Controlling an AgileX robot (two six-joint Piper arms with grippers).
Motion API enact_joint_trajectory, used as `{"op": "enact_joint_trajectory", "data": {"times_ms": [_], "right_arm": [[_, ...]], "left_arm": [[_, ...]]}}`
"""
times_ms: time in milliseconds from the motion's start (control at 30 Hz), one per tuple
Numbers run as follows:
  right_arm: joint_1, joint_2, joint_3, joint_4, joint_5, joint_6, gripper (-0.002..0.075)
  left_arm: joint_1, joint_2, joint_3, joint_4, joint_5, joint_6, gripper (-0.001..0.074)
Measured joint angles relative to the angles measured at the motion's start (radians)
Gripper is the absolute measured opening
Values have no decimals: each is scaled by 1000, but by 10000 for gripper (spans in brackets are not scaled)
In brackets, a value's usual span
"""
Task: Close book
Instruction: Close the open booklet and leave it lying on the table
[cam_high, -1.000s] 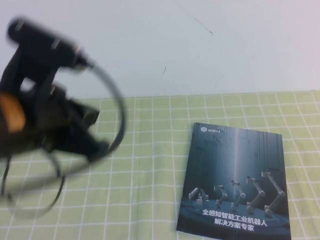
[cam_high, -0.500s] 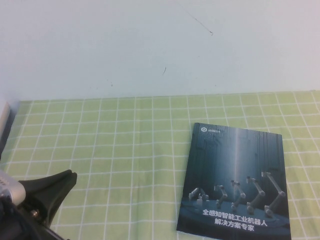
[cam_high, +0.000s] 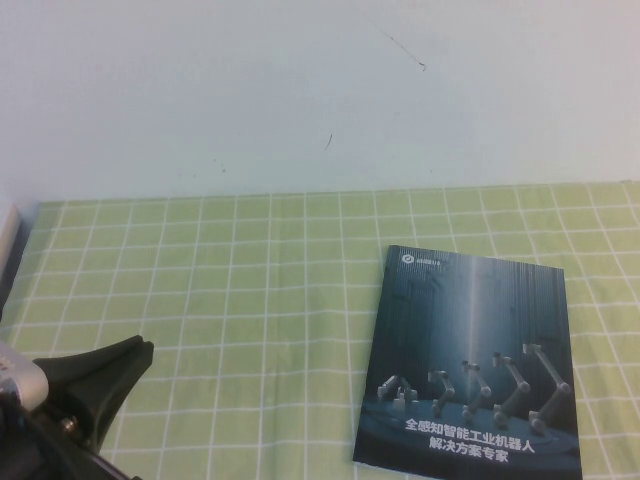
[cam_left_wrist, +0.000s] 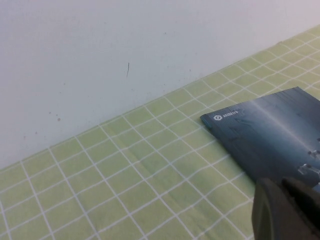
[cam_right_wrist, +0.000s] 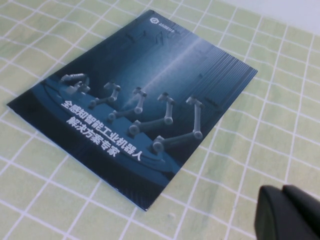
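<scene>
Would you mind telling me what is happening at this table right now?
Nothing is being handled. The book lies closed, cover up, on the checked cloth. The left tool sits low at the table's near left, and the right tool is out of the high view. Both are shut, neither touching the book.

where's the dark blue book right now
The dark blue book lies closed on the green checked cloth, robot's right, near edge in the high view; left gripper far left, right gripper out of that view.
</scene>
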Motion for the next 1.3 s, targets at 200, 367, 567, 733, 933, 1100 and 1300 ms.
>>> {"op": "enact_joint_trajectory", "data": {"times_ms": [200,367,567,733,933,1100,1300], "right_arm": [[0,0,0,2,0,0,-3],[0,0,0,4,2,0,-3],[0,0,0,6,2,0,-3],[0,0,0,7,2,0,-3],[0,0,0,7,2,0,-3],[0,0,0,7,4,0,-3],[0,0,0,7,4,0,-3]], "left_arm": [[0,0,0,0,0,0,-4],[49,-108,4,0,71,2,-4],[246,-317,55,0,214,0,-4],[400,-485,161,-12,282,-33,-4],[512,-604,339,-24,293,-64,-4],[519,-633,386,-72,326,-100,-4],[519,-635,386,-81,328,-102,-4]]}}
